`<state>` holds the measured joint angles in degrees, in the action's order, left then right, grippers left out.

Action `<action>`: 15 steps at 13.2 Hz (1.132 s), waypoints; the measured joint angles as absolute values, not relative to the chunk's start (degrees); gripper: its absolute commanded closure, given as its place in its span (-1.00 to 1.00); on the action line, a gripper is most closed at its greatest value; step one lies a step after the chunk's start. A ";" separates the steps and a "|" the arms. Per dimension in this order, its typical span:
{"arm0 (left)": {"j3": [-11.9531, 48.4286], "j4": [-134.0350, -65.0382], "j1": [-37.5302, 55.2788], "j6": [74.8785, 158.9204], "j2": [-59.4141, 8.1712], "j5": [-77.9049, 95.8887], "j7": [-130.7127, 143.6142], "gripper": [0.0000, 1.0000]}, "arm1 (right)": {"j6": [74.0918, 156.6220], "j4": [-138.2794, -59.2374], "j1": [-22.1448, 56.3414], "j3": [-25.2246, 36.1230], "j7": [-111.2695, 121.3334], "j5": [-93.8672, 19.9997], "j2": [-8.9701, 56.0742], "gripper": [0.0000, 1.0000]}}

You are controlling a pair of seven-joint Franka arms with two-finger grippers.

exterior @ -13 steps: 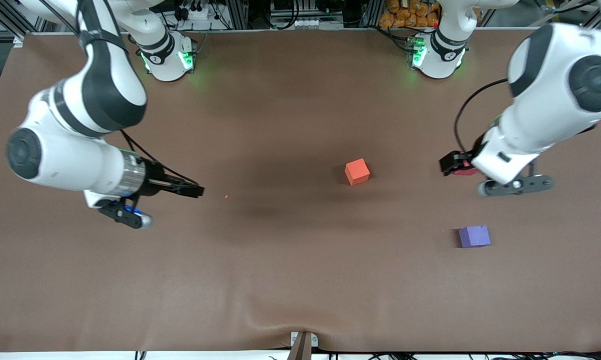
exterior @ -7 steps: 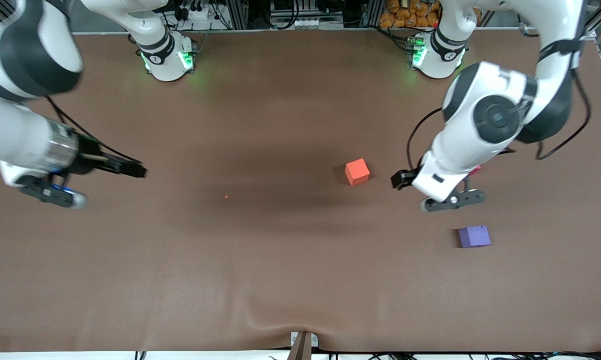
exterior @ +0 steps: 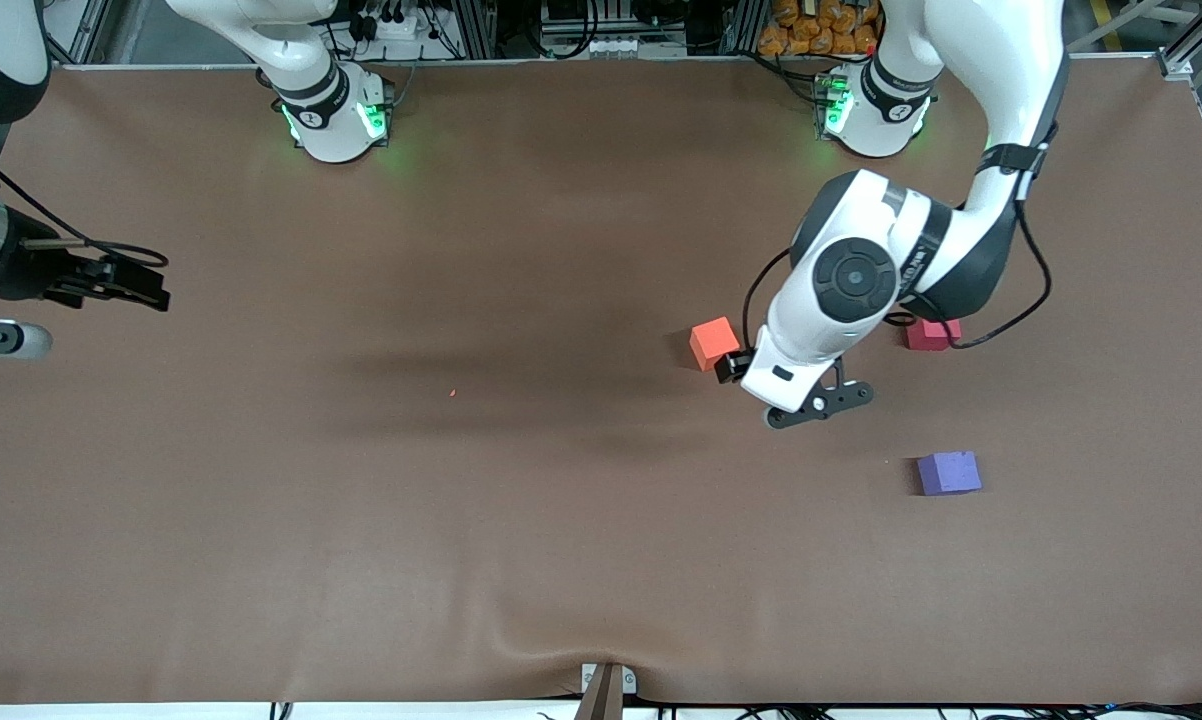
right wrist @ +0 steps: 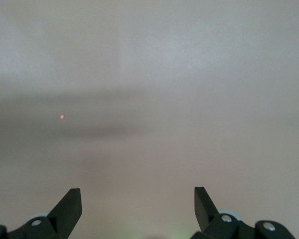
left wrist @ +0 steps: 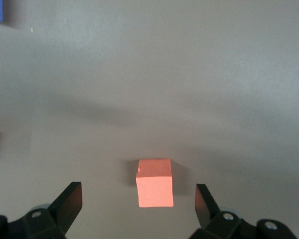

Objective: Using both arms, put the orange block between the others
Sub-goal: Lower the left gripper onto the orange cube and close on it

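Note:
The orange block (exterior: pixel 714 343) sits on the brown table near the middle. The pinkish-red cube (exterior: pixel 931 333) lies toward the left arm's end, and the purple cube (exterior: pixel 949 472) lies nearer the front camera than it. My left gripper (exterior: pixel 731 365) hangs open high above the orange block. In the left wrist view the orange block (left wrist: pixel 155 182) shows in the gap of the left gripper (left wrist: pixel 138 194), touching neither finger. My right gripper (exterior: pixel 156 293) is open over bare table at the right arm's end, and the right gripper (right wrist: pixel 136 196) holds nothing.
A tiny red speck (exterior: pixel 452 393) lies on the table cover between the two arms. The cover bulges in a fold (exterior: pixel 551 635) at the edge nearest the front camera, above a small bracket (exterior: pixel 606 683). Both arm bases (exterior: pixel 333 115) stand along the edge farthest from that camera.
The left arm swung from over the pinkish-red cube to the orange block, uncovering that cube. The right arm drew back toward its end of the table. Both grippers stayed open.

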<state>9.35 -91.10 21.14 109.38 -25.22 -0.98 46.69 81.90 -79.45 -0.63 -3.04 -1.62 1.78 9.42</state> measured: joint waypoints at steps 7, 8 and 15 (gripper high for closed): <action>9.49 -101.92 23.73 121.68 -25.13 -0.98 53.53 -1.00 | 82.29 -80.39 0.24 3.46 4.68 2.45 8.54 -1.00; 9.49 -103.36 23.81 122.68 -24.95 -0.98 53.53 -1.00 | 82.40 -81.05 0.82 3.69 4.68 1.93 8.50 -1.00; 9.67 -107.86 25.57 123.53 -22.86 -0.98 55.46 -1.00 | 82.49 -83.47 1.62 5.73 5.36 -3.16 8.03 -1.00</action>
